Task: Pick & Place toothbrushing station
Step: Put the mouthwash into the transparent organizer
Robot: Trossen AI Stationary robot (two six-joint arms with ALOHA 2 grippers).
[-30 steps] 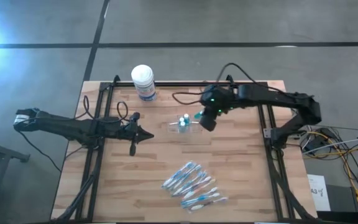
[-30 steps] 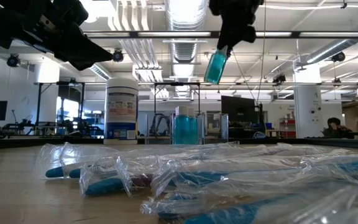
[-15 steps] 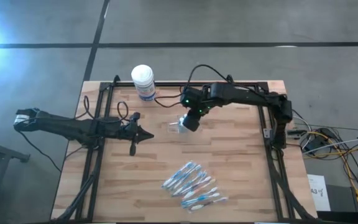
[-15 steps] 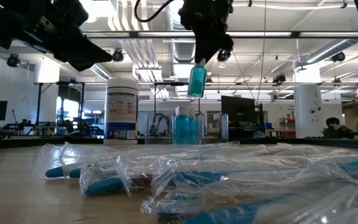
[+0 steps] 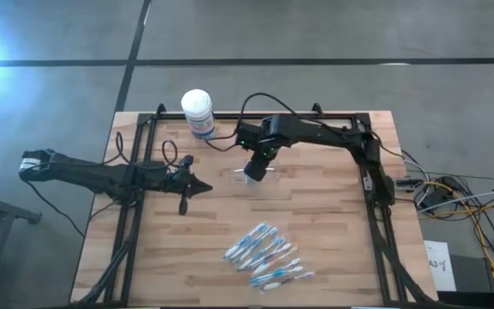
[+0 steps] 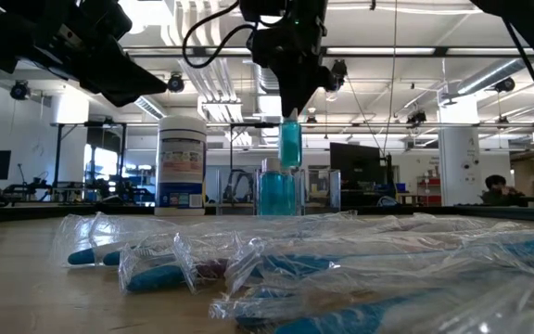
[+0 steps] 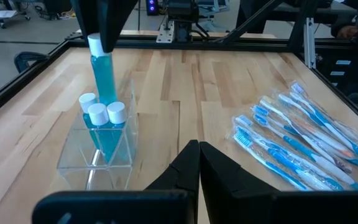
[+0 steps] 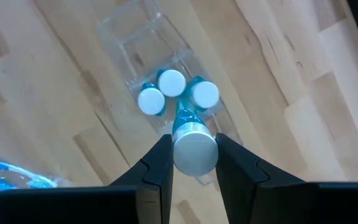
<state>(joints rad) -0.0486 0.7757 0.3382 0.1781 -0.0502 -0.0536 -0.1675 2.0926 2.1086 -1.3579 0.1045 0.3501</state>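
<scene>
Right gripper (image 8: 194, 163): pinches a blue tube (image 7: 105, 81) by its white cap, just above the clear cup (image 7: 98, 146).
Left gripper (image 7: 199, 163): pressed together, idle.
Handling: light, slick, stiff; the cap is the likely hold.

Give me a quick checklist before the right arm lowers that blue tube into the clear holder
1. Grip: right gripper shut on the blue tube by its white cap: ok.
2. Tube attitude: hangs upright, cap up, in the low view: ok.
3. Position: the tube is above the clear holder, beside the three tubes standing in it: ok.
4. Free slot directly under the tube: cannot tell.
5. Left gripper shut, parked off to the left of the holder: ok.
6. Wrapped toothbrushes lie well away from the holder: ok.
</scene>
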